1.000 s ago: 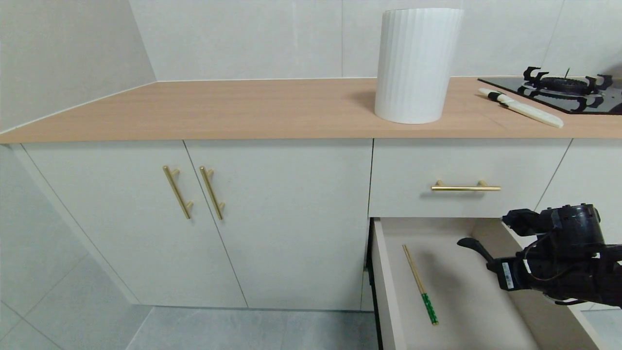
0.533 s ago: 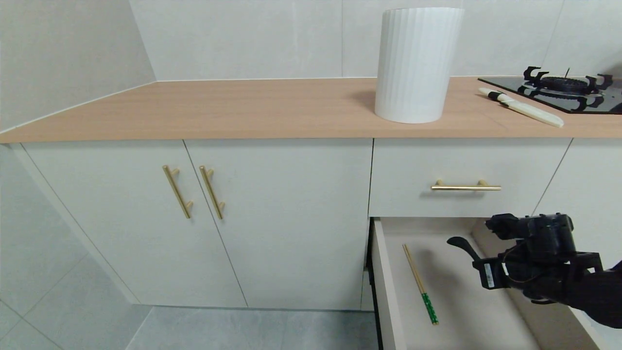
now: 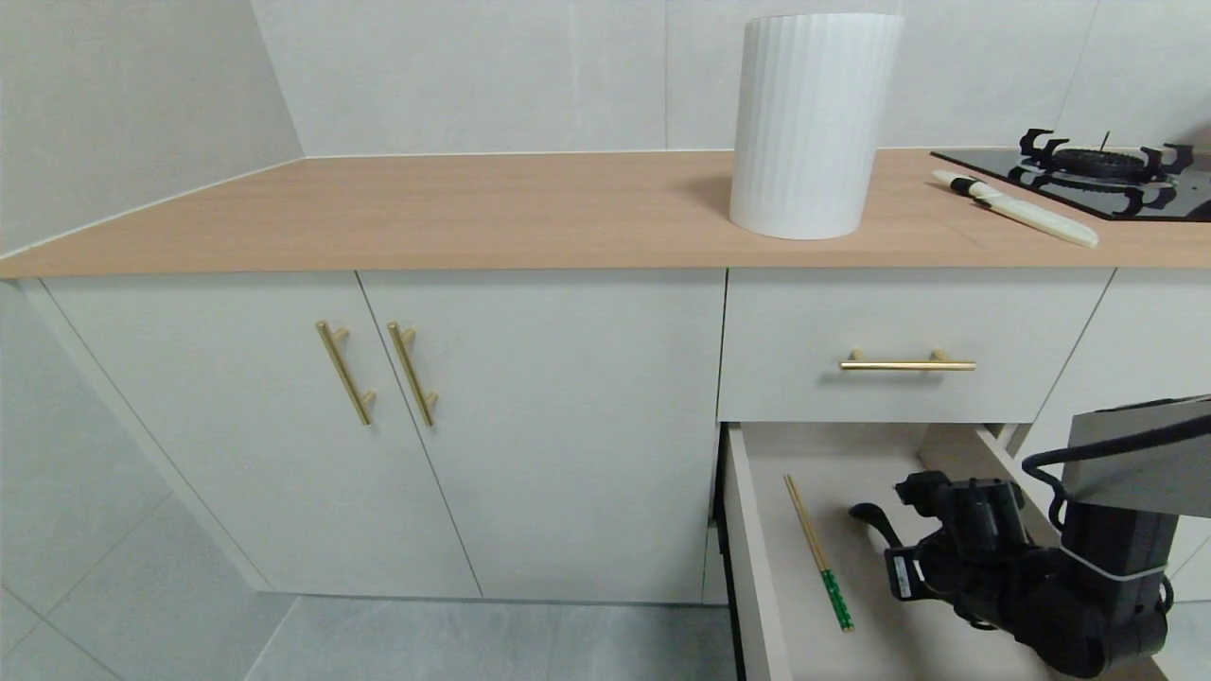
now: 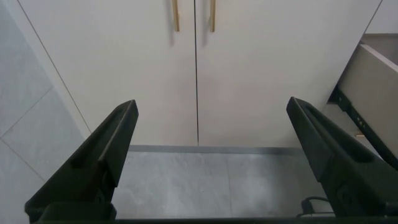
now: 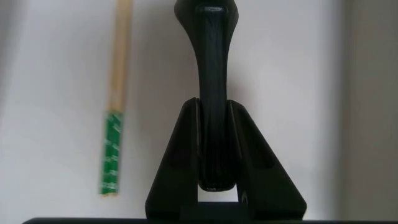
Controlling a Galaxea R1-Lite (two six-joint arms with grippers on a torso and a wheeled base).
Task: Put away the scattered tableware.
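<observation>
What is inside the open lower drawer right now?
Green-tipped chopsticks lie on the floor of the drawer. Beside them the right end effector holds a black utensil over that floor. The floor beneath the arm is hidden.

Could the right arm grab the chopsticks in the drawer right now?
Probably not yet: the drawer is open and the chopsticks lie uncovered near the right gripper, but it is shut on a black spoon.

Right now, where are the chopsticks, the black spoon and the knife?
chopsticks (image 3: pixel 816 553): head view, on the wooden shaft.
black spoon (image 5: pixel 211 81): right wrist view, on the handle.
knife (image 3: pixel 1036 218): head view, on the pale blade.
</observation>
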